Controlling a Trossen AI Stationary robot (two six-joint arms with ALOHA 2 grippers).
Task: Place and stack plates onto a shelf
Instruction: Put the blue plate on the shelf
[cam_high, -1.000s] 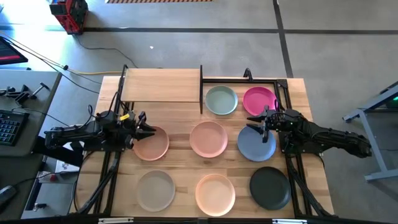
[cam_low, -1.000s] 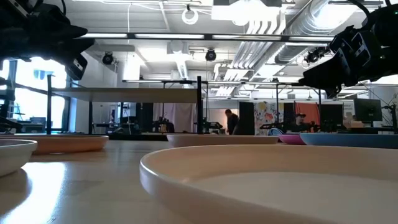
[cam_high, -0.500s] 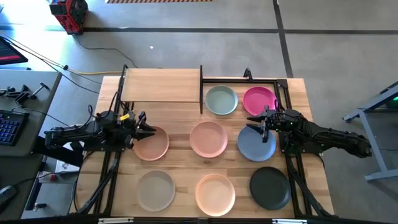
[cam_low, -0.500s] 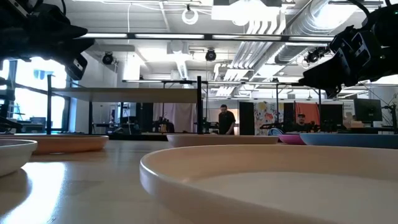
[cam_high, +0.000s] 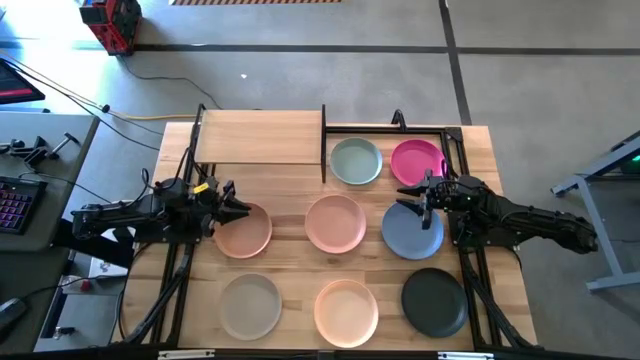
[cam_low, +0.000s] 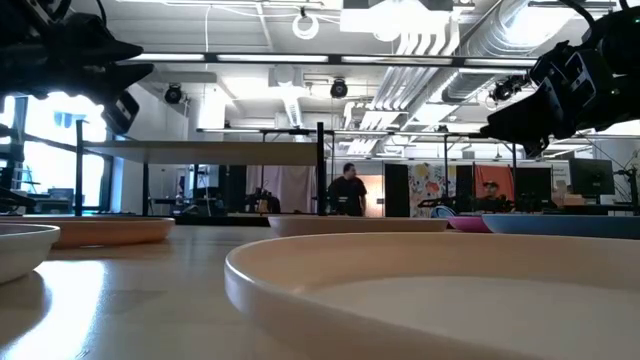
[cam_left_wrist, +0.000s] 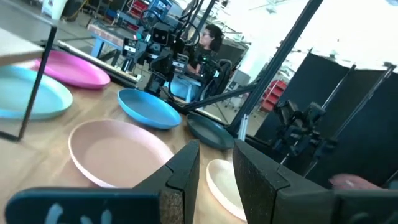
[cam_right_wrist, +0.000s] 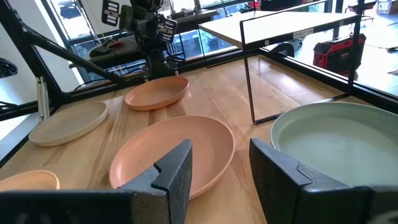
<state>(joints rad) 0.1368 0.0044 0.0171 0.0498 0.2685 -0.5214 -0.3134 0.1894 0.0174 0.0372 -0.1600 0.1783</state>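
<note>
Checking what changed: honestly nothing on the table, both arms sit exactly where they were a second ago. Only a person (cam_low: 347, 190) far back in the room has walked across to the left.

Left gripper (cam_high: 238, 207): hovering at the far-left rim of the salmon plate (cam_high: 247, 232), fingers (cam_left_wrist: 184, 174) apart with a narrow gap, holding nothing.

Right gripper (cam_high: 412, 194): hanging over the far edge of the slate blue plate (cam_high: 412, 232), just beside the magenta plate (cam_high: 416, 159). Fingers (cam_right_wrist: 176, 168) spread wider than the left ones, empty too.

Plates: 8 visible from above, all flat on the table (cam_high: 480, 160). Pale green plate (cam_high: 356, 161) and magenta in the back row, salmon, pink plate (cam_high: 335, 223) and slate blue in the middle, beige plate (cam_high: 250, 305), peach plate (cam_high: 346, 309) and charcoal plate (cam_high: 434, 301) in front.

Shelf (cam_high: 260, 137): back left of the table, top board bare, no plate on it that I can see.

What it means: looks like the job hasn't really started, nothing stacked yet. My guess is both arms are paused right before a first grab, left on the salmon one and right on the blue one.

Watch out for: those rims are low and shallow, so a gripper coming in too high would probably just slide off.
</note>
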